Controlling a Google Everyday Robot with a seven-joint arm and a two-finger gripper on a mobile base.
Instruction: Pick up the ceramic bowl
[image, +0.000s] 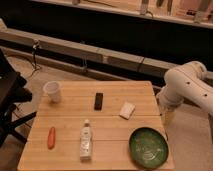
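The ceramic bowl (148, 146) is wide, shallow, glossy dark green with faint pale marks inside. It sits upright on the wooden table (65, 125) at its near right corner. My white arm (187, 85) bends in from the right. My gripper (168, 117) hangs beside the table's right edge, above and to the right of the bowl and apart from it.
On the table are a white cup (53, 91) at the far left, a black flat object (99, 101), a white packet (127, 110), a clear bottle lying down (86, 140) and an orange carrot-like item (51, 137). A dark chair (10, 100) stands to the left.
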